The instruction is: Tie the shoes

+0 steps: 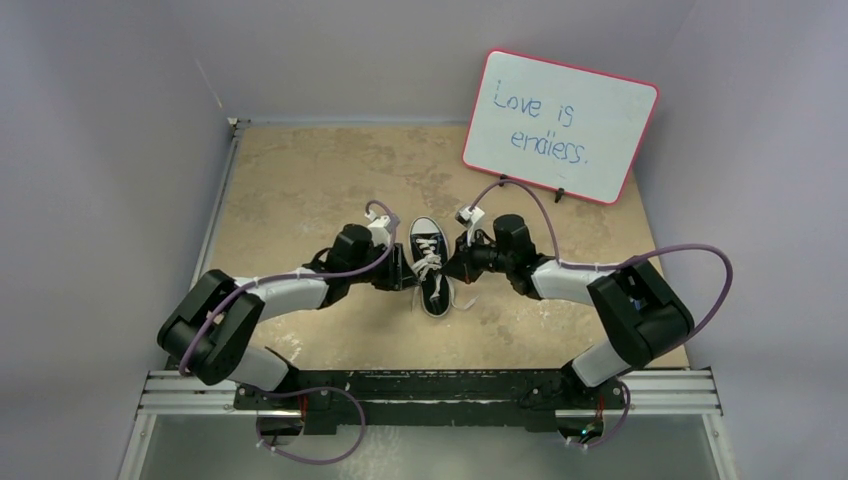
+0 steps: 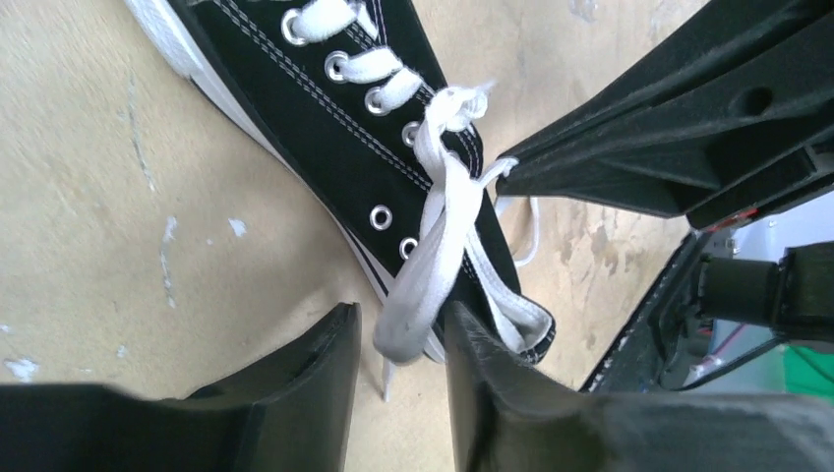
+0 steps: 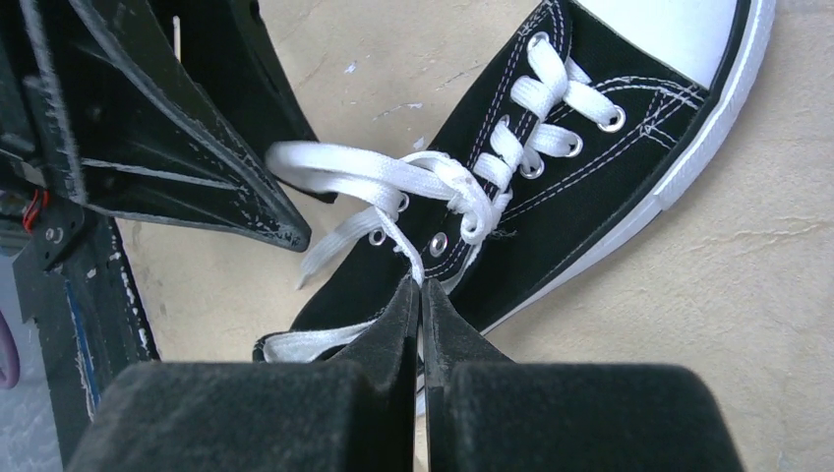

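Sneaker lies in the middle of the table. Its long axis runs straight away from the arm bases, white toe cap far and heel near, with one arm on each flank level with the lacing. Right pincer is closed, its tips seemingly nipping a lace strand just beside the upper eyelets. Left pincer stands parted, a loose loop of lace hanging in the gap, not clearly gripped. Any tightening pull would probably run crosswise to the shoe, each arm drawing toward its own side.
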Controlling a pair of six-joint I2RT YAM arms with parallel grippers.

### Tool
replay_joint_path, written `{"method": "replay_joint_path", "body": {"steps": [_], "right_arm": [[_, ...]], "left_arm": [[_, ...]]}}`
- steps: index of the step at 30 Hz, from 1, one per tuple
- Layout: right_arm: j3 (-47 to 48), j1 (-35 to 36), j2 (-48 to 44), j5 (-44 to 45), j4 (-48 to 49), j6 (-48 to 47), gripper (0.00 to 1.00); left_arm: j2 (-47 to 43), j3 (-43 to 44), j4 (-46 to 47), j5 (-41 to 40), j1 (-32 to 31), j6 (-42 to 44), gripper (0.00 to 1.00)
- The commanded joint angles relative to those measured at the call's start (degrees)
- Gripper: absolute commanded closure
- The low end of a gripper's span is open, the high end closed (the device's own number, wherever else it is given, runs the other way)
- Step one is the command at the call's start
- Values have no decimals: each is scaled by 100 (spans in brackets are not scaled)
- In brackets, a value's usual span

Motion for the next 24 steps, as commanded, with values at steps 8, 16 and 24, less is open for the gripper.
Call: {"method": "replay_joint_path", "body": {"steps": [8, 16, 24], "right_arm": [[263, -15, 38, -370, -218, -254, 100], [254, -15, -26, -371, -170, -200, 100], [216, -16, -64, -298, -111, -72, 100]], "left_arm": [[-477, 1920, -2730, -235, 336, 1899, 34], [1555, 3083, -1489, 1317, 460, 1410, 40], [1811, 2637, -996, 1666, 451, 1247, 48]]}}
